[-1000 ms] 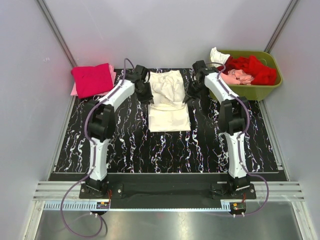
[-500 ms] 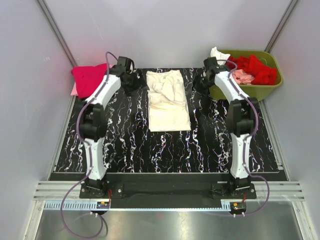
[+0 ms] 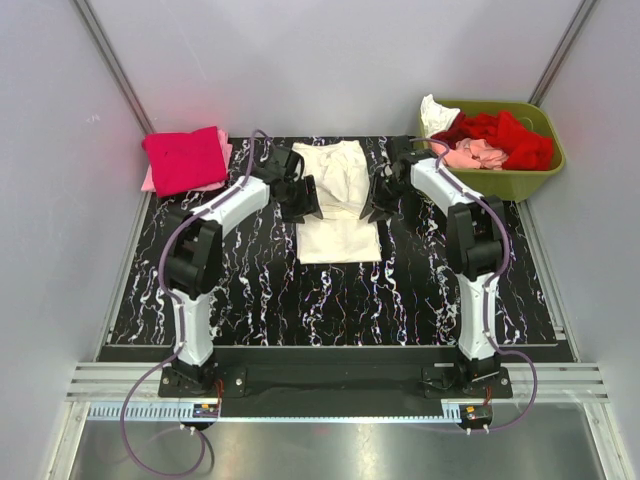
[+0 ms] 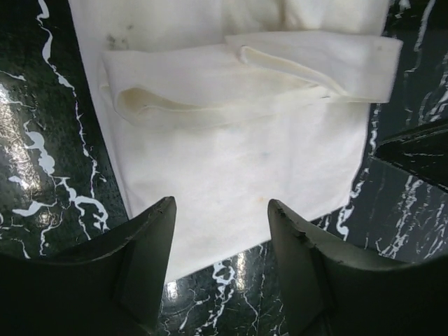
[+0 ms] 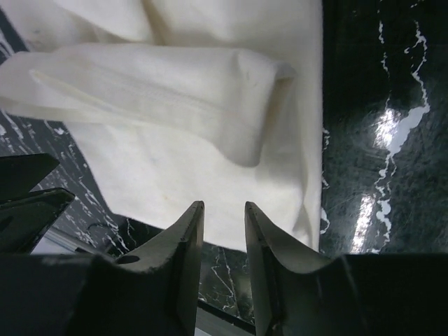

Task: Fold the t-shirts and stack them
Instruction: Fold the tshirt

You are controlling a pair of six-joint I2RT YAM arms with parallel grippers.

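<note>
At mid-table, both arms have swung back in. Half a second ago they stood off at the far end, clear of the cloth; now they flank the cream-white t-shirt (image 3: pixel 338 238) at its middle, one at each long edge. The shirt lies as a narrow strip in the centre of the table, its far part doubled over the near panel. The left tool (image 4: pixel 220 213) hangs spread over the near panel, and the right tool (image 5: pixel 224 210) is only narrowly apart; neither pinches anything. That looks like a release and re-reach, probably to set up the next fold.

Plain grey walls close in three sides. The table (image 3: pixel 250 290) is black, glossy and white-veined. The olive bin (image 3: pixel 520 183) at far right holds unfolded tees (image 3: pixel 505 138). A folded magenta-red t-shirt (image 3: pixel 185 158) lies at far left.
</note>
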